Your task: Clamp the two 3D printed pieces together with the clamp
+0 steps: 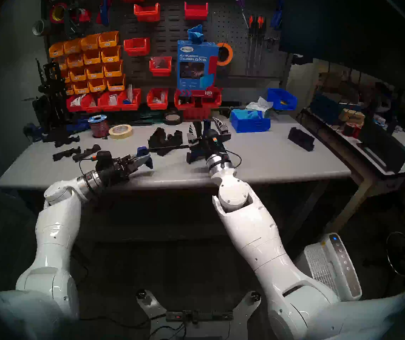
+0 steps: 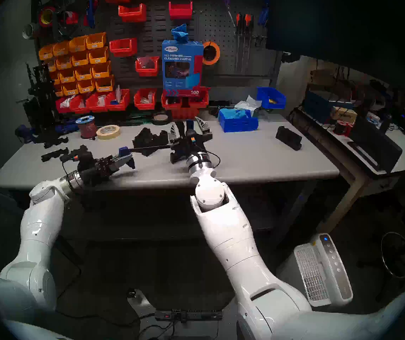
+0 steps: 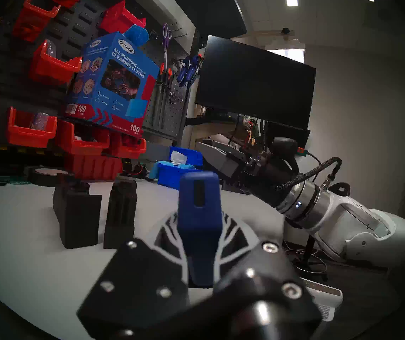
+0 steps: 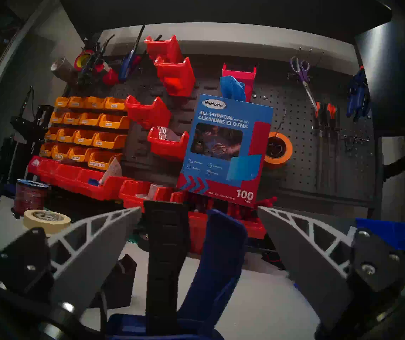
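Observation:
The two 3D printed pieces (image 1: 164, 139) (image 3: 77, 216) are black notched blocks standing side by side mid-table. The clamp (image 1: 169, 148) lies across in front of them, its thin black bar level above the table. My left gripper (image 1: 145, 160) (image 3: 199, 234) is shut on the clamp's blue fixed jaw (image 3: 199, 202) at the bar's left end. My right gripper (image 1: 206, 129) (image 4: 199, 209) stands open at the sliding body. The black trigger (image 4: 166, 246) and blue handle (image 4: 221, 253) rise between its grey fingers (image 4: 93, 248), and the right finger is clear of the handle.
A lone black block (image 1: 300, 138) sits at the right. A blue bin (image 1: 249, 121) stands behind my right gripper. A tape roll (image 1: 120, 131), a wire spool (image 1: 98, 126) and flat black prints (image 1: 66, 153) lie at the left. Red bins line the back.

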{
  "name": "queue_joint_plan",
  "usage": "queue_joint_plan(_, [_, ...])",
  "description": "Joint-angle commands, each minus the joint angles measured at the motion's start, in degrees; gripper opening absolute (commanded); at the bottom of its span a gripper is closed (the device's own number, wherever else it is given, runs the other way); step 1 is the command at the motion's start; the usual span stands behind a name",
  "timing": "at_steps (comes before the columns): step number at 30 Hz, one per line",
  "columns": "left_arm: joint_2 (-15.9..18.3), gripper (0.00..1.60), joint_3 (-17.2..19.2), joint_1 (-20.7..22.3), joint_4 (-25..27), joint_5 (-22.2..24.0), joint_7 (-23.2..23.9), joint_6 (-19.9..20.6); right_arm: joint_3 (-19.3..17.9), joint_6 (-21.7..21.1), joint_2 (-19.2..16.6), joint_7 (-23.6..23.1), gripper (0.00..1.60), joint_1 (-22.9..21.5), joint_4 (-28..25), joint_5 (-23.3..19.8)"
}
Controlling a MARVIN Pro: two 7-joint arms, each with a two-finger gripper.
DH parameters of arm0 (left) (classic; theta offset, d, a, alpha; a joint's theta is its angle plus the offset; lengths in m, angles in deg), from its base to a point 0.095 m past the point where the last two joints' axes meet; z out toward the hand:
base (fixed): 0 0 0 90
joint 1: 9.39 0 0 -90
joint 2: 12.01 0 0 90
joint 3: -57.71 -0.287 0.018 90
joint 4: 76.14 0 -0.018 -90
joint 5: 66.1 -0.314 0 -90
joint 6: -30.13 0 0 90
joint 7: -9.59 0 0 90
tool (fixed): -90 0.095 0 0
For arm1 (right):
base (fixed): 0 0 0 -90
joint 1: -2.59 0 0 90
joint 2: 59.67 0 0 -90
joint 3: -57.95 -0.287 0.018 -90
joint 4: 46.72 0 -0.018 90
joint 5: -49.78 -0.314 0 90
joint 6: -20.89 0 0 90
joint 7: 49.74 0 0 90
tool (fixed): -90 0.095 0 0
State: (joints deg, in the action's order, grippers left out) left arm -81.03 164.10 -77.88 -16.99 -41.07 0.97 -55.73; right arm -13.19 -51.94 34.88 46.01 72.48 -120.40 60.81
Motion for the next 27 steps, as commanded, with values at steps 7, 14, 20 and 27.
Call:
queue_joint_plan(7, [-0.07, 0.0, 0.56, 2.05, 1.13, 0.87, -0.01, 0.12, 0.05, -2.71, 2.24, -4.4, 1.6, -1.01, -2.2, -5.42])
queue_joint_plan(14, [-0.09, 0.0, 0.6, 2.06, 1.13, 0.82, 0.01, 0.12, 0.47, -4.79, 2.52, -5.65, 1.6, -0.66, -3.4, -6.76])
queue_joint_plan(20, [-0.12, 0.0, 0.67, 2.07, 1.09, 0.73, 0.06, 0.1, 1.27, -6.81, 2.9, -5.7, 1.6, -0.58, -4.82, -7.14])
queue_joint_plan(27, [-0.18, 0.0, 0.77, 2.1, 1.05, 0.61, 0.12, 0.1, 2.45, -10.95, 3.18, -6.2, 1.6, 0.08, -7.21, -7.87])
